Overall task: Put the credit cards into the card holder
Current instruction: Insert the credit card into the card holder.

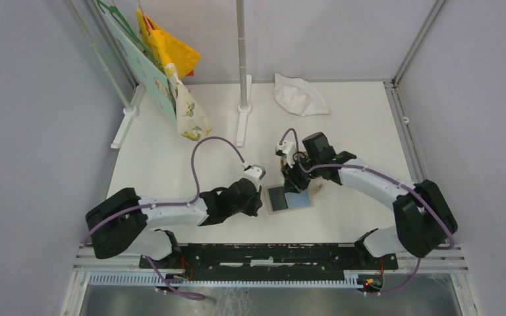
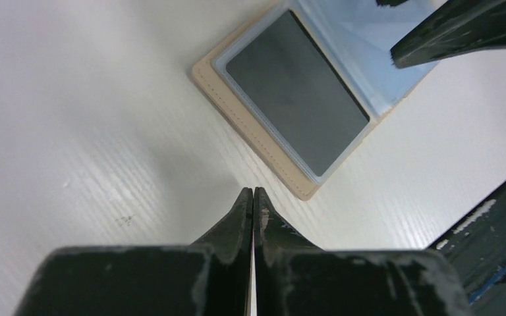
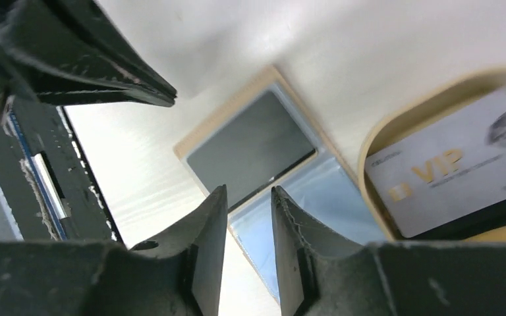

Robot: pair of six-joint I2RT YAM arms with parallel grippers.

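— On the table (image 1: 171, 172), overhead: card holder (image 1: 301, 201) sits open, black card (image 1: 277, 197) pocketed.
— Left wrist: left gripper (image 2: 253, 193) clenched, empty, beside it.
— Right wrist: right gripper (image 3: 249, 197) parted, empty; grey-white card (image 3: 445, 174) lies in the tray (image 3: 379, 130).
— Thin, stiff, slick, probably; pinch its edge.

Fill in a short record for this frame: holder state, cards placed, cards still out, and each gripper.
card holder: open flat on the table, light blue lining up
black card: in the pocket on the half nearer the left arm
grey-white card: not placed yet, lying in the tan tray
left gripper: shut, empty, tips just off the holder's edge
right gripper: slightly open, nothing between the fingers, over the holder's blue half
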